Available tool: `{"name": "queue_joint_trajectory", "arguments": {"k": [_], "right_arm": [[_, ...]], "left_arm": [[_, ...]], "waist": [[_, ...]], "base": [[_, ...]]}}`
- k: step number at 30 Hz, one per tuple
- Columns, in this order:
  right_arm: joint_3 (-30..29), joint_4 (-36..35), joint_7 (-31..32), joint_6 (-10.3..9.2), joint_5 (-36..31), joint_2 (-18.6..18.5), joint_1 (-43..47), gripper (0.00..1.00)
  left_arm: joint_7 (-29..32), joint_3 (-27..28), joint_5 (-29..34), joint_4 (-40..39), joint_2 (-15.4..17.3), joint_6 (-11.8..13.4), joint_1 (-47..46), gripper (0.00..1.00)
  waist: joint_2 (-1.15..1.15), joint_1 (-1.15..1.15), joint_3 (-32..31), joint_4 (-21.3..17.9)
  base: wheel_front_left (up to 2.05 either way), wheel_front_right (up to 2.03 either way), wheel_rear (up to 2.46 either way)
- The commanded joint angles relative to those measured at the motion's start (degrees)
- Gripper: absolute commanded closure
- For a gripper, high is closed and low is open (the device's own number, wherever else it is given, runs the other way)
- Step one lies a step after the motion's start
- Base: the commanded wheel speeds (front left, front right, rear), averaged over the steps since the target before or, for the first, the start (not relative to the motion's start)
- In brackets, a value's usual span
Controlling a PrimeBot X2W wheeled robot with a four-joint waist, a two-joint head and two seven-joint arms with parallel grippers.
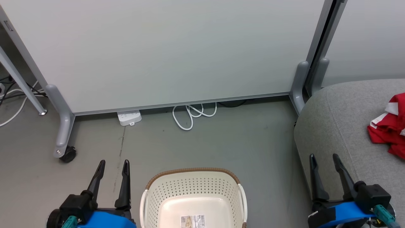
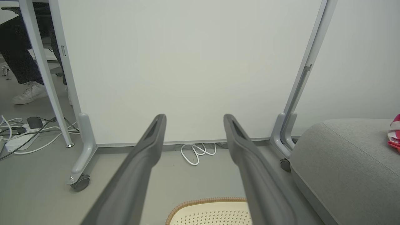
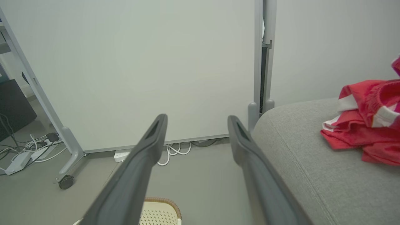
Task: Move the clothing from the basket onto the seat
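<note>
With my left tool [image 1: 114,162] and right tool [image 1: 323,155] both spread wide and holding nothing on either side of the cream basket [image 1: 193,186], the crumpled bright red clothes [image 1: 387,128], striped and edged in white, lie heaped on the grey sofa [image 1: 335,126], well in from its rounded edge.

Between the left gripper [image 1: 114,161] and the right gripper [image 1: 323,155], the basket [image 1: 193,170] is cut off by the lower edge; the print on its label [image 1: 193,221] cannot be read. Right of the right gripper, the clothing [image 1: 384,129] is cropped.
</note>
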Motion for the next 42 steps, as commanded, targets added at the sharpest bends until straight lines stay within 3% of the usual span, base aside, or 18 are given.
{"name": "queue_joint_trajectory", "arguments": {"k": [1,5,22,42], "right_arm": [[0.01,0.09,0.0,0.0,0.04,0.01,-0.02,1.0],[-0.02,2.22,0.21,0.01,0.37,0.05,0.62,1.0],[-1.08,1.56,5.06,0.0,19.24,0.15,-0.39,1.0],[-1.91,0.91,9.32,-0.01,36.44,0.24,-1.31,1.0]], "left_arm": [[0.02,0.0,-0.05,0.1,0.0,0.01,0.0,1.0],[0.47,0.06,-0.37,2.2,-0.19,-0.04,1.04,1.0],[5.2,2.49,-18.38,1.55,-0.12,-0.68,0.4,1.0],[9.44,4.65,-34.77,0.87,-0.04,-1.27,-0.19,1.0]], "waist": [[0.0,0.0,0.03,0.02],[0.0,0.0,0.02,0.02],[0.0,0.0,0.02,-0.3],[0.0,0.0,0.02,-0.65]], "base": [[0.0,0.0,0.0],[0.0,0.0,0.0],[0.0,0.0,0.0],[0.0,0.0,0.0]]}}
